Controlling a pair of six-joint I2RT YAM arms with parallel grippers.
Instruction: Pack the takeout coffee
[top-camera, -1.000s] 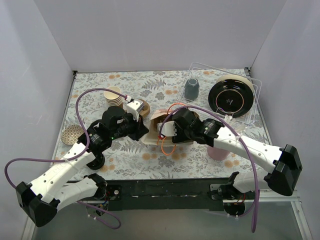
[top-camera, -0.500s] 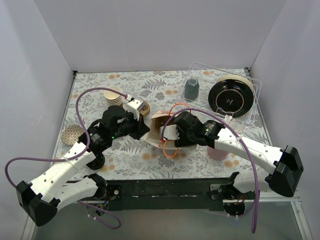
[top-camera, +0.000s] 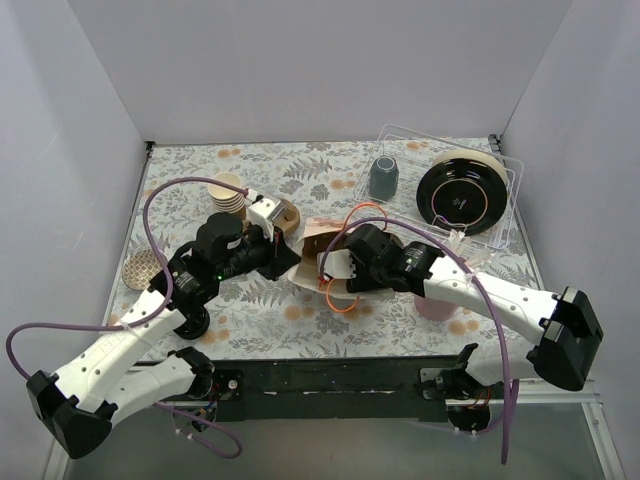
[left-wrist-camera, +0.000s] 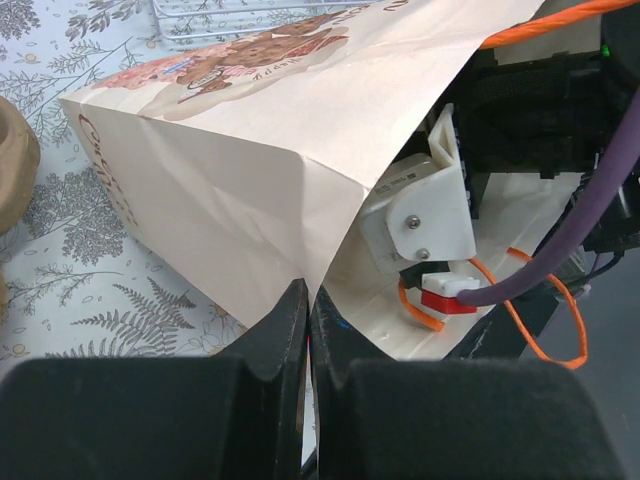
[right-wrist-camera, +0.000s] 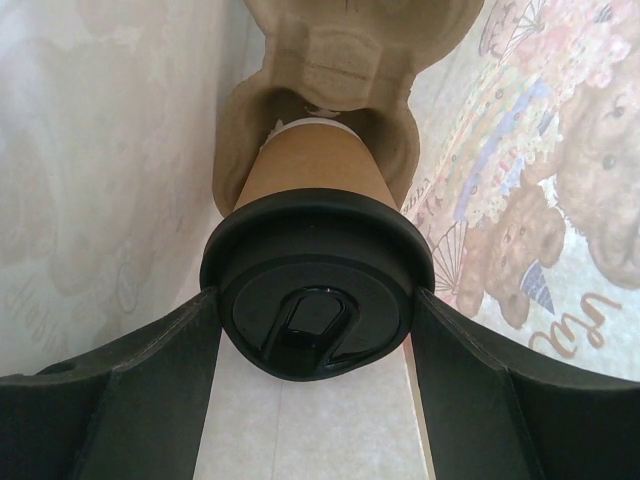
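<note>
The takeout coffee (right-wrist-camera: 312, 175), a kraft-brown cup with a black lid (right-wrist-camera: 316, 290), lies inside the paper bag (top-camera: 312, 240), its base seated in a pulp cup carrier (right-wrist-camera: 345, 50). My right gripper (right-wrist-camera: 315, 305) is inside the bag, its fingers pressed on both sides of the lid. In the top view the bag's mouth hides the right gripper's jaws (top-camera: 325, 268). My left gripper (left-wrist-camera: 308, 300) is shut on the edge of the bag's mouth (left-wrist-camera: 250, 170) and holds it open; it also shows in the top view (top-camera: 283, 258). The right wrist (left-wrist-camera: 420, 215) shows inside the bag.
A stack of lidless cream cups (top-camera: 229, 192) stands behind the left arm. A grey mug (top-camera: 384, 177) and a black plate (top-camera: 461, 192) sit in a clear rack (top-camera: 505, 165) at the back right. A pink cup (top-camera: 436, 303) stands under the right arm. A small patterned dish (top-camera: 144, 268) lies at the left.
My right gripper has moved a little lower in the bag. The bag has shifted a little left and down. My left gripper still holds its edge.
</note>
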